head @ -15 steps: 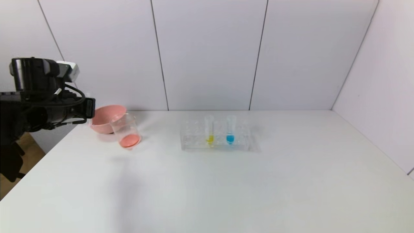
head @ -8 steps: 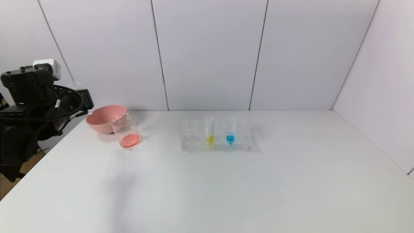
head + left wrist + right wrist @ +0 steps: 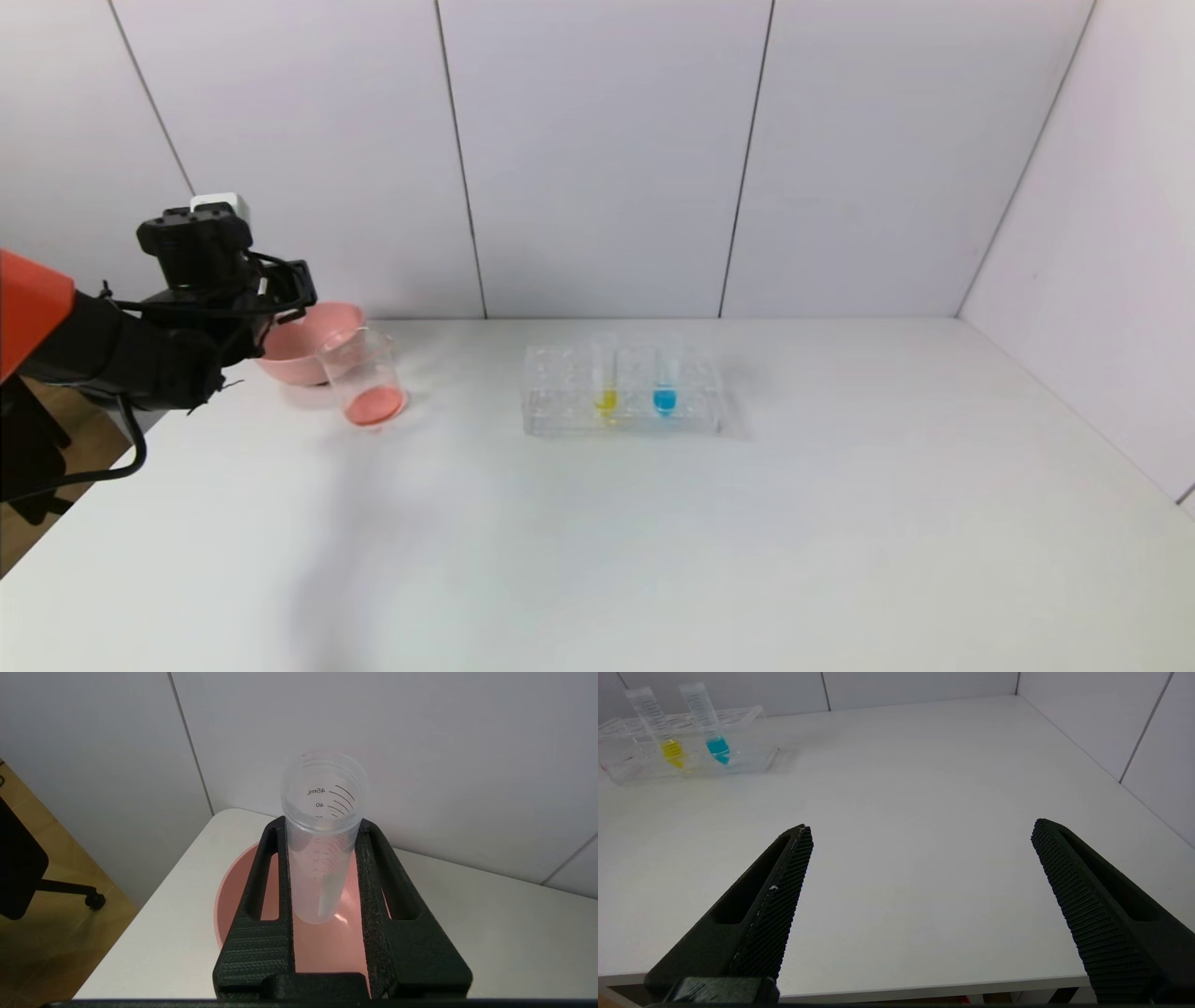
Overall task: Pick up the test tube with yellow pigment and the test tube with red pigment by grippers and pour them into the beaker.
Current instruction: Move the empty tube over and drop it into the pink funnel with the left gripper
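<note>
My left gripper [image 3: 291,287] is at the table's far left corner, over the pink bowl [image 3: 322,338]. In the left wrist view it [image 3: 321,825] is shut on a clear graduated test tube [image 3: 322,858] with no coloured liquid showing, held open end up above the bowl [image 3: 327,952]. The beaker [image 3: 362,375] stands beside the bowl with red liquid at its bottom. The test tube with yellow pigment [image 3: 605,373] stands upright in the clear rack [image 3: 560,397]; it also shows in the right wrist view [image 3: 658,728]. My right gripper [image 3: 922,830] is open and empty above the table's near edge.
A blue-tipped tube [image 3: 665,373] stands in the rack next to the yellow one, also in the right wrist view [image 3: 707,718]. White walls close the table at the back and right. A chair leg and wooden floor lie past the left edge.
My left arm has swung in from beyond the table's left edge and lowered over the pink bowl, still shut on the clear tube. Beaker, rack and tubes have not moved.
</note>
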Controlling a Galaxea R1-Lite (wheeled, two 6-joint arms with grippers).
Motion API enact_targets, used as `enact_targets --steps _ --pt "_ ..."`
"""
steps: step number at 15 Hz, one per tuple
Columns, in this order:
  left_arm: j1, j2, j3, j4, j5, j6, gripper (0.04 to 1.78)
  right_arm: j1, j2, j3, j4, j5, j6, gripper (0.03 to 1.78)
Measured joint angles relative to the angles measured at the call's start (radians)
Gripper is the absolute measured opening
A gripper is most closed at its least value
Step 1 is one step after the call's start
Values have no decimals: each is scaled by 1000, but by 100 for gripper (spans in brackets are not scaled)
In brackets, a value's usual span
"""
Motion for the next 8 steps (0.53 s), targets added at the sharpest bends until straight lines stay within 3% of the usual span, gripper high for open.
enact_targets --steps 5,8 --pt "1 142 -143 26 66 13 43 0 0 0 0 0 0 171" --pt "0 161 -151 24 67 14 57 0 0 0 0 0 0 171"
